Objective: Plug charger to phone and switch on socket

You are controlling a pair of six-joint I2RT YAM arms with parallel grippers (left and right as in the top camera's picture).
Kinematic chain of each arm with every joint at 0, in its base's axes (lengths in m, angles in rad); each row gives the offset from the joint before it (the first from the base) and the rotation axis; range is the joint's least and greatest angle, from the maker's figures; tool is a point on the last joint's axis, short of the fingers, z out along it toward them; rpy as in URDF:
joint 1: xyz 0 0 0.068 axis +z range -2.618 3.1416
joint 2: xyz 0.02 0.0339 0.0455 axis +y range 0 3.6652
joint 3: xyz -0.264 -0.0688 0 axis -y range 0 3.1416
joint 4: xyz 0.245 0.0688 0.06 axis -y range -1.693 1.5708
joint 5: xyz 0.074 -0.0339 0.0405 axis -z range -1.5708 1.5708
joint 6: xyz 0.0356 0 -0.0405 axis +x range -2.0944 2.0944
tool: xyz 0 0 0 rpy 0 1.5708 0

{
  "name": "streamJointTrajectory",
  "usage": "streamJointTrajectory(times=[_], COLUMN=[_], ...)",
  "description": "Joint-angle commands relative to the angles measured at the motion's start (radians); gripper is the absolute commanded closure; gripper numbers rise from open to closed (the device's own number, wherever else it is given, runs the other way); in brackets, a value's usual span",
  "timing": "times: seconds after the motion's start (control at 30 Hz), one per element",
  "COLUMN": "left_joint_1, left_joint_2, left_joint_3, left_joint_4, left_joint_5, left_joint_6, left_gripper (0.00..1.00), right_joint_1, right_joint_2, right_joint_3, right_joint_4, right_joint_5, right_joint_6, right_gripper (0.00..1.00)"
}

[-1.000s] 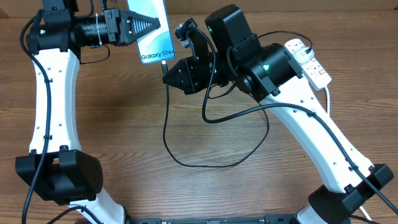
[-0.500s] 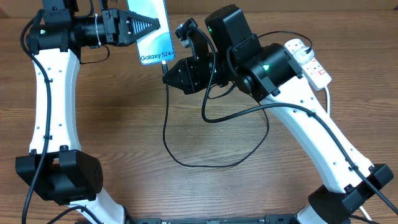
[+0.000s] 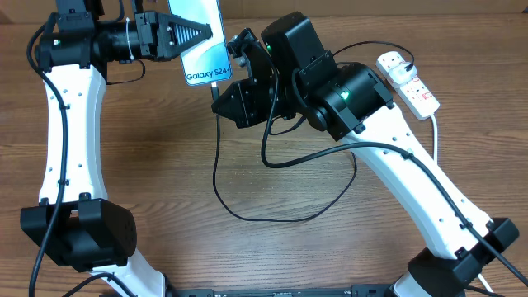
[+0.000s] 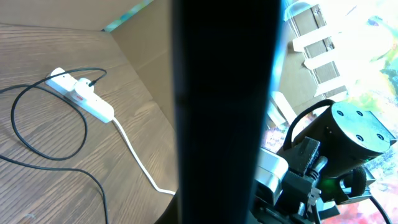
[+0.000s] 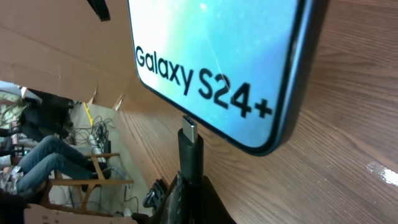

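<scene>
The desk [image 3: 148, 181] is matt brown wood-grain. The phone [image 5: 211, 50] has a glossy glass screen and a dark shiny rim. The charger [image 5: 190, 155] plug is matt black plastic, metal-tipped. The socket [image 3: 410, 81] is smooth white plastic.

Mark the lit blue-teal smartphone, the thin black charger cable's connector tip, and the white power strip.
Blue-teal lit smartphone [image 3: 210, 56], overhead view, on its screen.
Black charger connector tip [image 5: 190, 154], right wrist view, on the plug body.
White oblong power strip [image 3: 410, 82], overhead view, on its top face.

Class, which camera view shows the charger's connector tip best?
The right wrist view: the charger's tip stands large and sharp at the edge of the phone. Overhead it is tiny. The left wrist view shows only its cable by the socket.
</scene>
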Motion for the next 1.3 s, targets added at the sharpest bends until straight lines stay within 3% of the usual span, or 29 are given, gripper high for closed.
streamJointTrajectory(times=[0.0,1.27], left_joint_1=[-0.008,-0.013], left_joint_2=[-0.003,-0.003], left_joint_3=[0.011,0.011], left_joint_4=[0.005,0.008], left_joint_5=[0.047,0.047], left_joint_6=[-0.014,-0.014], left_gripper=[0.96,0.96], right_joint_1=[0.005,0.027], right_joint_2=[-0.017,0.005], right_joint_3=[0.007,0.007], right_joint_4=[0.005,0.010], right_joint_5=[0.017,0.085], right_joint_6=[0.020,0.027], right_gripper=[0.96,0.96])
